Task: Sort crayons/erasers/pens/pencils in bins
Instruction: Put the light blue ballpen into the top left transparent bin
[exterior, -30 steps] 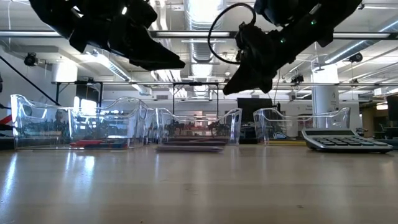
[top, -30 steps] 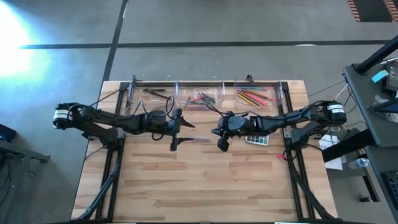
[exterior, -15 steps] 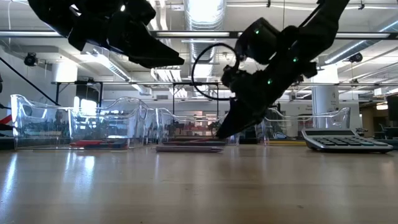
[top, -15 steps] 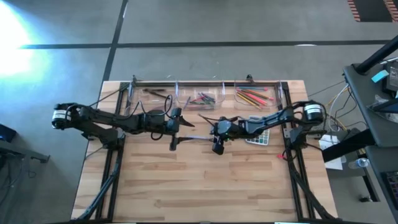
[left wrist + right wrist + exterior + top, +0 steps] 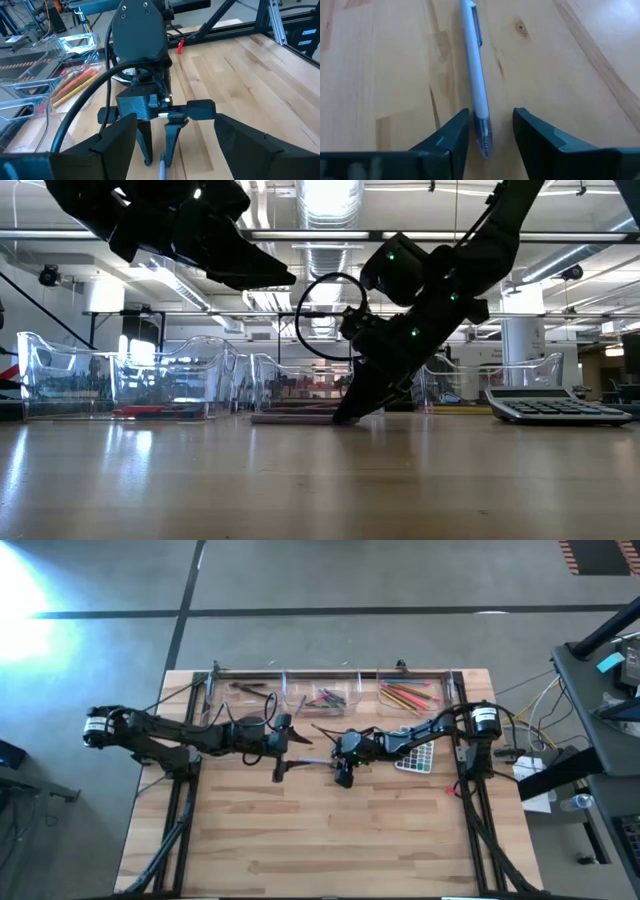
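Centrally, the right gripper point(image 5: 490, 132) is lowered to the table point(image 5: 330, 830), its fingers point(image 5: 447, 142) spread either side of a white pen point(image 5: 475, 75) lying flat on the wood, the tip between them, not pinched. Left gripper point(image 5: 283, 752) hangs wide open just left of the pen. Three clear bins point(image 5: 325, 692) line the far edge; the rightmost holds pencils point(image 5: 405, 695). A calculator point(image 5: 417, 760) lies right.

bright, even indoor light. strong white glare on the floor point(image 5: 25, 585) at the high view's upper left. low view backlit by ceiling lights point(image 5: 325, 195), arms silhouetted, counter point(image 5: 320, 480) sheen. right wrist view soft, slightly blurred near the fingers point(image 5: 455, 137).
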`<act>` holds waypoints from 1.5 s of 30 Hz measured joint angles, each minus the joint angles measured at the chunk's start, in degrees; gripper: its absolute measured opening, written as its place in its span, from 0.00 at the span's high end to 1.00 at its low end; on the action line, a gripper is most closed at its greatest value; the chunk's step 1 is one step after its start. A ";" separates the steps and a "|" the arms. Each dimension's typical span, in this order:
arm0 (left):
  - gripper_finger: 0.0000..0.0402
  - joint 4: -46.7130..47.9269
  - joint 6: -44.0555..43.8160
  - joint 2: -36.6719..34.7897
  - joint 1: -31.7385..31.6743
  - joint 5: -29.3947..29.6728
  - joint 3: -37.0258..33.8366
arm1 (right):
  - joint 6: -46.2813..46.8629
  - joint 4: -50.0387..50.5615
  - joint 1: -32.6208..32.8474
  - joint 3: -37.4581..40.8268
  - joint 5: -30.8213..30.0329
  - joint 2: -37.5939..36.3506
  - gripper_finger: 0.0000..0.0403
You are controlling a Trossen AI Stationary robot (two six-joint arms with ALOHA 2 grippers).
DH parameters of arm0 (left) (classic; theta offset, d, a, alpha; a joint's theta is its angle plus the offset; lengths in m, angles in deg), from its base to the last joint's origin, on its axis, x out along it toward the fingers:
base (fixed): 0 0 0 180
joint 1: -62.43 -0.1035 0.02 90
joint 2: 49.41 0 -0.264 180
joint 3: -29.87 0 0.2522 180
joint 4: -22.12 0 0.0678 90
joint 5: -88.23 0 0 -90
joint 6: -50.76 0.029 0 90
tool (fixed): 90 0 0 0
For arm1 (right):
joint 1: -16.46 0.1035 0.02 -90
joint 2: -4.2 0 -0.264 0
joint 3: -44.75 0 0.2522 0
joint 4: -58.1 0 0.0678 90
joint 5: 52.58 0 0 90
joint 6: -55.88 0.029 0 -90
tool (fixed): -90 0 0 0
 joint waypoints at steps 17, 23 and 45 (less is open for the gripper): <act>0.37 -0.04 0.11 0.00 0.00 0.02 -0.07 | 1.44 3.39 0.14 0.20 -0.02 -2.02 0.94; 0.37 0.05 1.96 0.21 0.01 0.02 -0.23 | 2.50 5.97 0.77 0.62 0.20 -6.97 0.94; 0.37 0.67 6.76 12.13 0.10 1.34 2.02 | 2.59 8.37 3.67 1.03 -1.37 -17.06 0.94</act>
